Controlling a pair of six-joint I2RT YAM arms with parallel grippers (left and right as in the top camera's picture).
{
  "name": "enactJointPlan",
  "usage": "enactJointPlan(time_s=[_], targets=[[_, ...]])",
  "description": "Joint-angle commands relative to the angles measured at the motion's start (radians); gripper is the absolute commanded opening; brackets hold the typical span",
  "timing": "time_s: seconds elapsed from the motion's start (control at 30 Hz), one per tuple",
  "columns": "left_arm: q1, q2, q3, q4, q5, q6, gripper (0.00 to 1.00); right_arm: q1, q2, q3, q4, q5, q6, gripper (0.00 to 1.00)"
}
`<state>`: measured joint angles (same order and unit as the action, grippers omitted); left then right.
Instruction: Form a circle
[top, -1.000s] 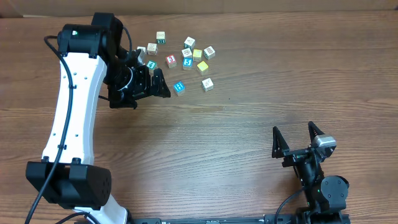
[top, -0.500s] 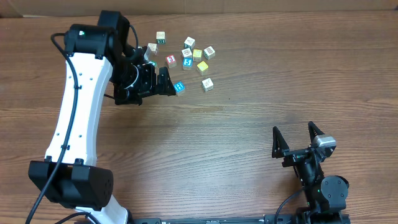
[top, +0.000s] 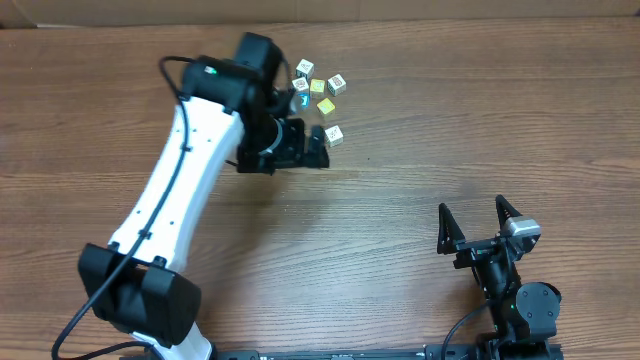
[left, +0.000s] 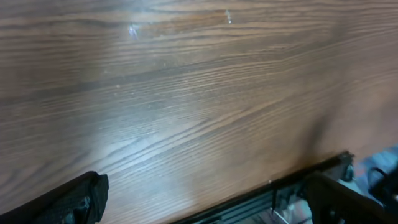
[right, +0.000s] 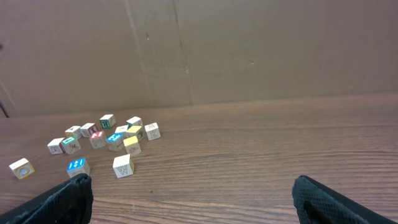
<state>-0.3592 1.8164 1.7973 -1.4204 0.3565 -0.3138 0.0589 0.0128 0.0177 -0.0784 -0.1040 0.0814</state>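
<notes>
**Wood counter, cubes scattered, both jaws spread**

Your cubes (top: 317, 87) sit at the far side of the counter (top: 420, 190), a little left of centre from overhead. They lie as a loose scatter, not a circle. Your left arm (top: 190, 170) reaches across to them, and the left jaws hang over the near-left edge of the group, just beside the white cube (top: 334, 134). The yellow cube (top: 326, 106) lies just behind that white one, with a gap between them.

From overhead you cannot find the H cube, because the end of the arm covers part of the group. The right wrist view does show the H cube (right: 76, 165). It rests flat at the near edge of the scatter, left of the white cube and apart from it.

Your left jaws are spread wide. In the left wrist view, the two dark fingers sit at the bottom corners with only bare wood and a black rail between them, so they pinch nothing. A blurred blue patch at that view's right edge is too vague to name.

Your right jaws are over the right part of the counter, well apart from the cubes. They are spread just as wide, with nothing between them.
</notes>
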Motion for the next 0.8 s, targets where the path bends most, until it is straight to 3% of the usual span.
enactJointPlan(time_s=[0.0,0.3,0.77], targets=[[-0.063,0.003,-0.052,0.031,-0.122,-0.129,1.0,-0.002,-0.01,-0.01,0.004,0.005,-0.001,1.0],[-0.154,0.003,-0.175,0.172,-0.388,-0.347,1.0,-0.002,-0.01,-0.01,0.004,0.005,-0.001,1.0],[-0.154,0.004,-0.212,0.232,-0.39,-0.371,1.0,-0.002,-0.01,-0.01,0.004,0.005,-0.001,1.0]])
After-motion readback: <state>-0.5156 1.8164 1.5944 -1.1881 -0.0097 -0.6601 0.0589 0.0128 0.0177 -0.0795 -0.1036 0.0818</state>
